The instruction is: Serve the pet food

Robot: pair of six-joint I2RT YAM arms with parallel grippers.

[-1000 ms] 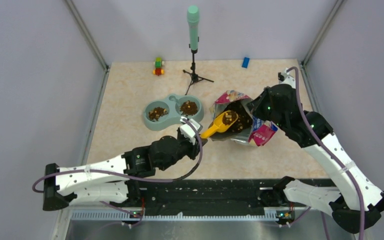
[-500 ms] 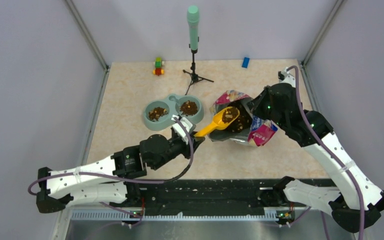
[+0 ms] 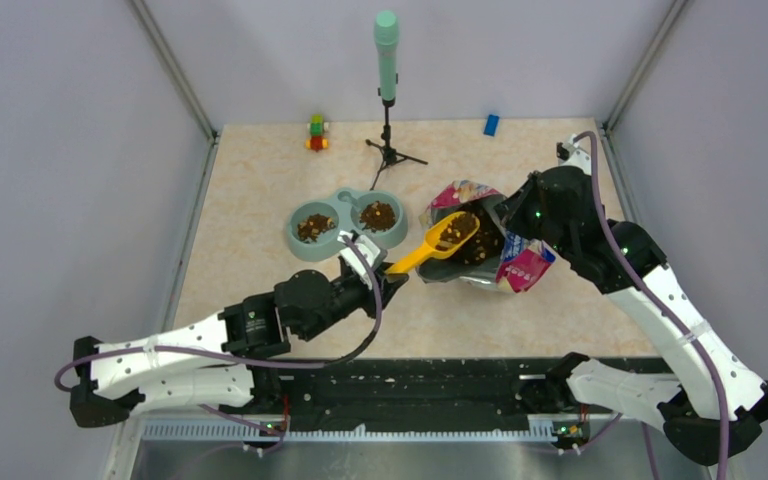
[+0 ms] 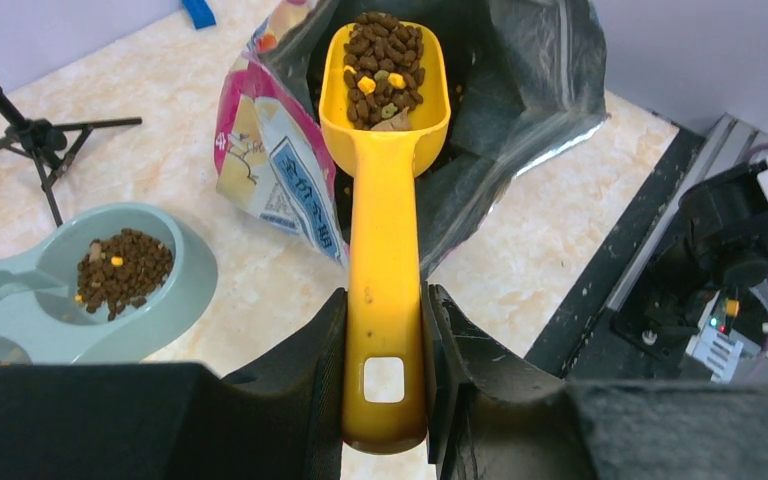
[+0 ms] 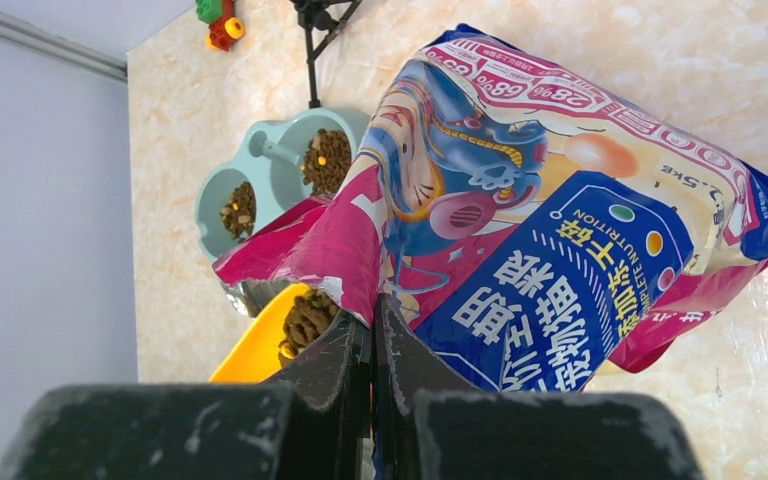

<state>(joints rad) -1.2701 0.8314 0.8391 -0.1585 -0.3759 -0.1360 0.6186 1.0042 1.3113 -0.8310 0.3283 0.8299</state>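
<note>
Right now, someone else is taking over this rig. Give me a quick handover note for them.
Left pincer: shut on the scoop handle.
Right pincer: shut on the bag edge, lifting the mouth open.
Kibble: a full scoopful, at the bag mouth; some also lies in both wells of the bowl.
Done: scoop loaded; both wells partly filled.
Left: carry the scoop to the bowl and tip it in, keeping it level on the way; then likely release scoop and bag.
</note>
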